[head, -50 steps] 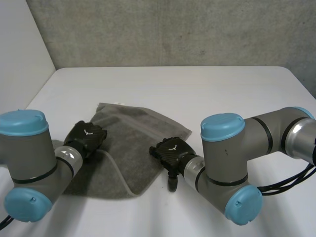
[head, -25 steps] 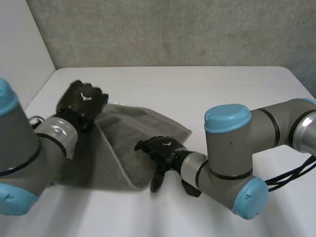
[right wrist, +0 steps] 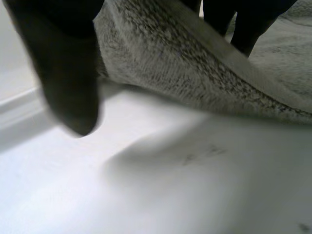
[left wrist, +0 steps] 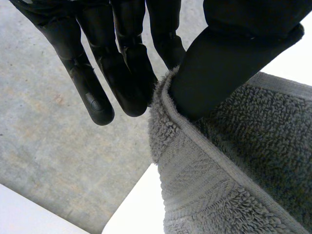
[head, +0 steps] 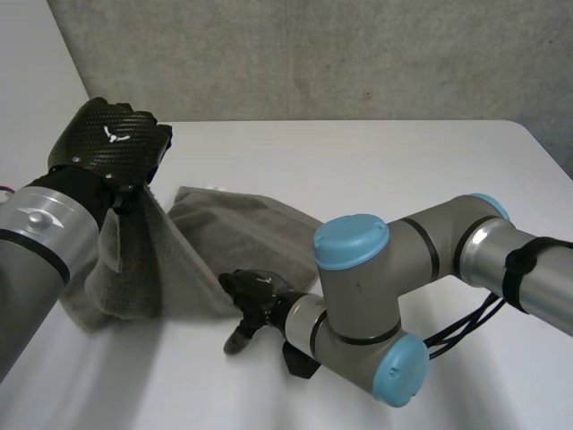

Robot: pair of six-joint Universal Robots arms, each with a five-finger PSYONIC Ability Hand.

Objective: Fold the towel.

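The grey towel (head: 242, 242) lies on the white table (head: 403, 170), approx. at 8 o'clock from the table's middle in the head view. Its part toward 3 o'clock is flat on the table. The part toward 9 o'clock is held up in the air and hangs down in a loose fold.

The left hand (head: 112, 143) is above the table at 10 o'clock of the towel and is clamped on the cloth. In the left wrist view the thumb (left wrist: 224, 63) presses the hemmed edge of the towel (left wrist: 234, 161) against the fingers (left wrist: 122, 78), i.e. a pinch at the hem.

The right hand (head: 257, 291) is low, at 6 o'clock of the towel, at its near edge. In the right wrist view this edge (right wrist: 195, 68) stands a little off the table, w/ shadow under it, and passes just beside the hand (right wrist: 63, 63). Whether this hand is clamped on the cloth or not, I cannot tell.

A grey concrete wall (head: 313, 54) stands behind the table at 12 o'clock.
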